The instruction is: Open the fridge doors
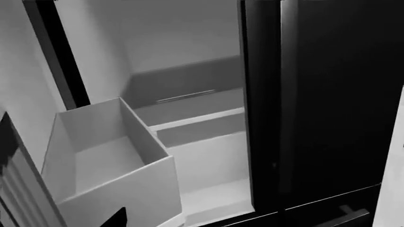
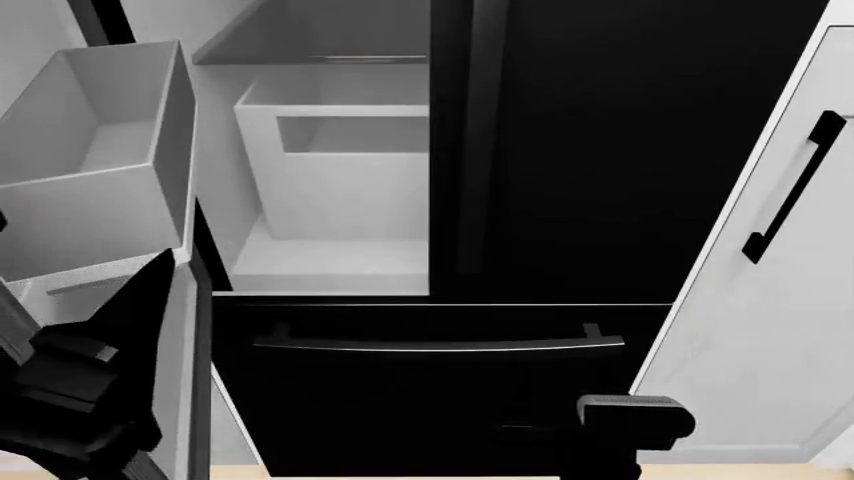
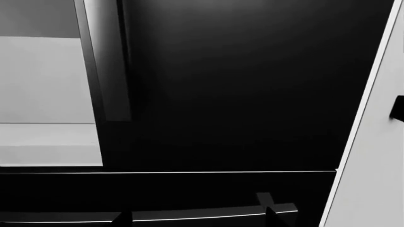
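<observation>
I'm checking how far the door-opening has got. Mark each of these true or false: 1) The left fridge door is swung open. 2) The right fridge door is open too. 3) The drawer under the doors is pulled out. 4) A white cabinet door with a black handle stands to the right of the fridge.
1) True: the left fridge door is swung out, its pale inner side and box bin showing.
2) False: the right fridge door is closed, with its vertical handle flush at the centre.
3) False: the drawer sits shut, its bar handle across the front.
4) True: the white cabinet door stands there, beside the fridge.
</observation>
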